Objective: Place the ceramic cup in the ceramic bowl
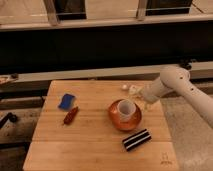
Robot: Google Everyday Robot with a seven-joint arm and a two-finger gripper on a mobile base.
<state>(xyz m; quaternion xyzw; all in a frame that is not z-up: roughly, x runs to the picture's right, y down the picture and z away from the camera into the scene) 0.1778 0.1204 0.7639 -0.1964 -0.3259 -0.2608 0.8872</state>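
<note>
The white ceramic cup [126, 109] stands upright inside the orange-brown ceramic bowl [119, 121], toward its back right side. The bowl rests on the wooden table [90, 145], right of centre. My gripper [139, 96] is at the end of the white arm [172, 85] that comes in from the right. It hovers just to the right of the cup and the bowl's rim, apart from the cup.
A black-and-white striped block [136, 139] lies in front of the bowl. A blue object [66, 101] and a red-brown object [70, 115] lie on the table's left. Small white lumps [129, 89] sit near the back edge, by the gripper.
</note>
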